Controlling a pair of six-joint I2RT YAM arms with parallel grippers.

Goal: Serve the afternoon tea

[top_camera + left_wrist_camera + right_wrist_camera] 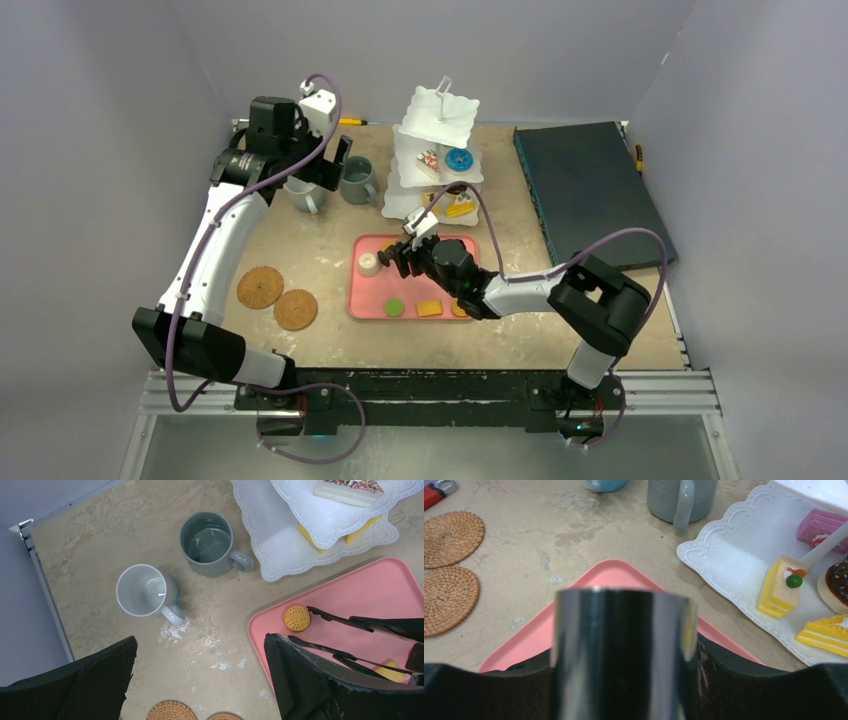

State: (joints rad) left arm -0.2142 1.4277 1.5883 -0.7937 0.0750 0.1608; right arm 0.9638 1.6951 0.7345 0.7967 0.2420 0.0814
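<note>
**Top view.**
- Tabletop [320,250]: the white 3-tier stand [437,150] is at far centre, with a blue donut [459,159] on its middle tier.
- Grey mug [358,181]: just left of the stand. The white mug [305,196] is to its left, the 2 apart.
- Left claw [322,170]: above the mugs, released, holding nothing.
- Cork coasters [260,287]: 2, side by side at near left, well apart from the mugs.
- Pink tray [372,300]: near centre, in front of the stand. It carries a white round pastry [369,264], a green pastry [395,307] and a yellow square pastry [429,308].
- Right claw [405,255]: over the tray's far part.

**Left wrist view.**
- Left claw [200,650]: fingers [90,685] spread wide, nothing between them.
- White mug [141,590] and grey mug [206,540]: both upright and empty.
- Black tongs [340,621]: arms apart over the pink tray [380,595]. Their tips are just beside a round yellow pastry [297,618]; I cannot tell whether they touch it.

**Right wrist view.**
- Right claw [624,680]: clenched on the glossy bend of the black tongs [621,650].
- Stand [734,545], lowest tier: 2 yellow cake slices [776,587], a chocolate donut [836,582] and a pink pastry [819,522].
- Cork coasters [451,537]: at left, on the bare tabletop.
</note>
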